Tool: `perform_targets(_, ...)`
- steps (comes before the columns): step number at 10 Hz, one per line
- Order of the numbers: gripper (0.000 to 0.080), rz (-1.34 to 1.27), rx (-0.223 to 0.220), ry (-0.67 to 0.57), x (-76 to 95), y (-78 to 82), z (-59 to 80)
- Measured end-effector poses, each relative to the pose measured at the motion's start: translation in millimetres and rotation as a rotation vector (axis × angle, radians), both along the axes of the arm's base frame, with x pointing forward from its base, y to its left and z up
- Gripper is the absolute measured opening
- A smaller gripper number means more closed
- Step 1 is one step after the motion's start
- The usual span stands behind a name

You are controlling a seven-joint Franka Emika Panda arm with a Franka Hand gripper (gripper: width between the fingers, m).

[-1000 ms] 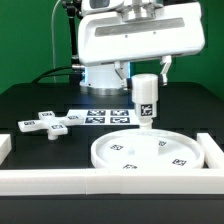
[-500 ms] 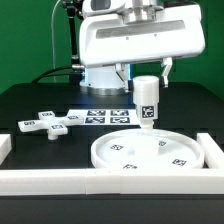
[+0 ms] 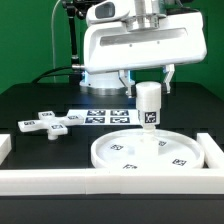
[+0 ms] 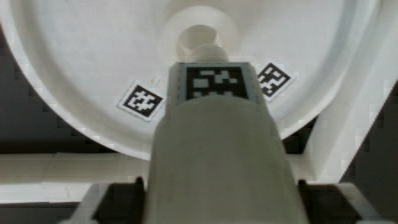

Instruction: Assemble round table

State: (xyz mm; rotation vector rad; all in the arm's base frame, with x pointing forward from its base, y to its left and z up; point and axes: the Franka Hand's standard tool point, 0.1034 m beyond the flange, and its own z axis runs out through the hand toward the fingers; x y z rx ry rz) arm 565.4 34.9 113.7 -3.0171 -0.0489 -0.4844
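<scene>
The large rimmed round disc (image 3: 148,150) lies flat on the black table against the white border wall. My gripper (image 3: 148,88) is shut on the short cylindrical post (image 3: 149,106) and holds it upright over the disc's middle, its lower end just above or touching the disc. In the wrist view the post (image 4: 217,120) runs from between the dark pads (image 4: 121,200) toward the raised hub (image 4: 196,38) of the disc (image 4: 80,80). The cross-shaped piece (image 3: 48,123) lies on the table at the exterior view's left.
The marker board (image 3: 105,117) lies flat behind the disc. The white border wall (image 3: 60,180) runs along the front and up both sides. The arm's white body (image 3: 140,45) hangs above the disc.
The gripper with the post has moved a little toward the exterior view's right and slightly lower over the disc. The disc and cross-shaped piece have not moved.
</scene>
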Motion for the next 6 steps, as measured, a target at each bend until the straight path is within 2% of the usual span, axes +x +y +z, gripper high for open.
perform_targets(3,0.0409,0.000,0.000,0.016,-3.7,0.1,-9.9)
perform_targets(6,0.0409,-0.001,0.002,0.022,-0.2,-0.9,-15.9)
